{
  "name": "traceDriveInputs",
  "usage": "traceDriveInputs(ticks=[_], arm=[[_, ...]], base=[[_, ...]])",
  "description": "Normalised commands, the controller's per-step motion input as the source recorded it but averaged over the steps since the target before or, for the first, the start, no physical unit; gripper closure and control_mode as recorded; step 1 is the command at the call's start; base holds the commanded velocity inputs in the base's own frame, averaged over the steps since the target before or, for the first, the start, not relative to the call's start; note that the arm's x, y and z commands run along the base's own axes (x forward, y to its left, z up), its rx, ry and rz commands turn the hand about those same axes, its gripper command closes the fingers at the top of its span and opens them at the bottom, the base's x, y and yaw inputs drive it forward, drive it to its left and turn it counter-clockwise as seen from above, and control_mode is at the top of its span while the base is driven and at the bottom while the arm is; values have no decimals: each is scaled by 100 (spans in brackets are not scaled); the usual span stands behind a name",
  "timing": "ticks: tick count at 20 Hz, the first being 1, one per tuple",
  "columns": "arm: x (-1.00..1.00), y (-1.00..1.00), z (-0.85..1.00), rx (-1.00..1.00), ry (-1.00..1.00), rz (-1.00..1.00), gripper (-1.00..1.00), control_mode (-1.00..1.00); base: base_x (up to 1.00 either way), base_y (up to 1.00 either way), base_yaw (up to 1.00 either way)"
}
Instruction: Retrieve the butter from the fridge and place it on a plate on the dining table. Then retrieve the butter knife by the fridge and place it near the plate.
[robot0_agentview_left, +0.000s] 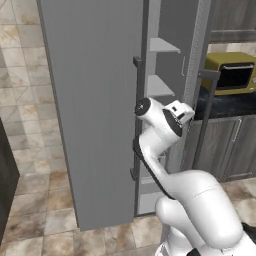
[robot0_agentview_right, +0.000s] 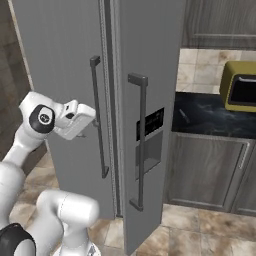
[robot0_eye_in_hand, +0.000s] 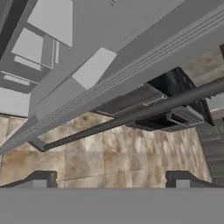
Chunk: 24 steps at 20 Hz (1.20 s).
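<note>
Left base view. Fridge: tall, grey, right door swung open, the closed left door's flat face covering the left half of the frame. Through the gap at the door's edge, pale shelves stacked one above another; what shows of them is bare. Butter cannot be made out on them. White arm rises from lower right, its hand in front of the gap beside the door edge. Right of the fridge: black counter over grey-brown cabinets, with a yellow oven on the counter.

Right base view. Fridge doors seen from the front, each with a dark bar handle; small black panel on the right door. The arm's hand lies just beside the left door's handle, at about its middle height; the claw's tips are hidden against the door. Counter and oven to the right, tiled floor below.

Hand view. Claw: the two dark fingertips stand wide apart at the bottom, nothing between them, nothing held. Ahead, a dark bar handle runs diagonally across, apart from the tips. Above it the ribbed door edge and pale shelves of the fridge interior, showing no contents. Floor tiles beneath.
</note>
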Motion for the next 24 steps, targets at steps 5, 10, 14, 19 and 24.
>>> traceDriveInputs(ticks=[5,10,14,19,24], arm=[[65,24,-10,-11,4,7,-100,-100],[63,0,-16,-1,0,14,-100,-100],[51,-1,-14,0,0,13,-100,-100],[21,-9,-13,-9,4,3,-100,-100],[0,-51,-7,-10,5,0,-100,-100]], base=[[0,0,0],[0,0,0],[0,0,0],[0,0,0],[0,0,0]])
